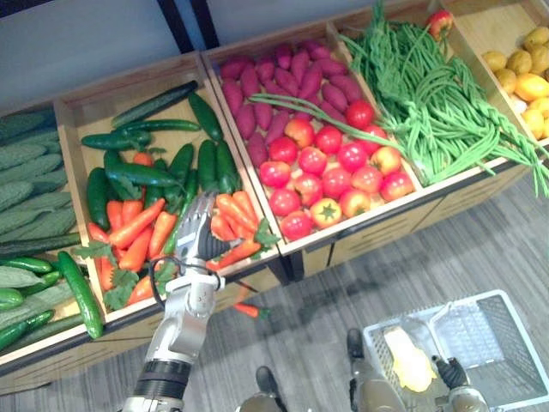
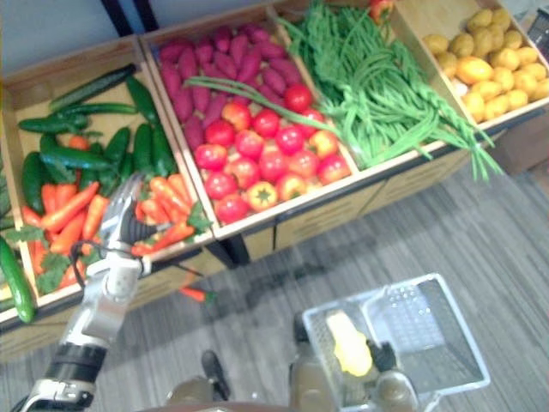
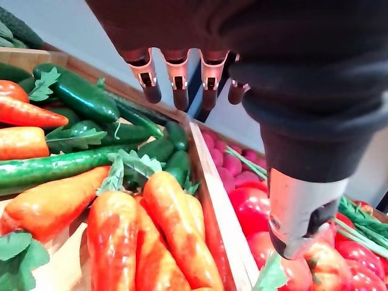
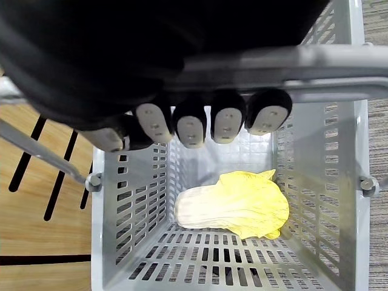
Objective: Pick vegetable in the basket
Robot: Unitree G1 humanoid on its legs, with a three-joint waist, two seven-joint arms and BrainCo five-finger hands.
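While the left hand (image 1: 202, 233) hangs over the carrots (image 1: 135, 225), its fingers (image 3: 177, 85) are straight, the thumb stands apart from them, and nothing is held. The carrots lie in the near half of a wooden bin (image 1: 94, 107). Dark green cucumbers (image 1: 137, 174) fill the far half of the same bin. In the left wrist view, the thumb tip sits just past the wooden divider (image 3: 218, 206) that separates this bin from the tomatoes (image 1: 326, 163) in the next one. One stray carrot (image 1: 249, 310) lies on the floor (image 1: 343, 283), just below the bin's front edge.

The right hand (image 4: 191, 124) is low on the robot's right. Its fingers are curled round the handle (image 4: 273, 63) of the grey mesh basket (image 4: 130, 200). A pale yellow-and-white leafy cabbage (image 4: 236, 203) lies on its side on the basket bottom, close to one side wall. The basket is well apart from the carrot bin.
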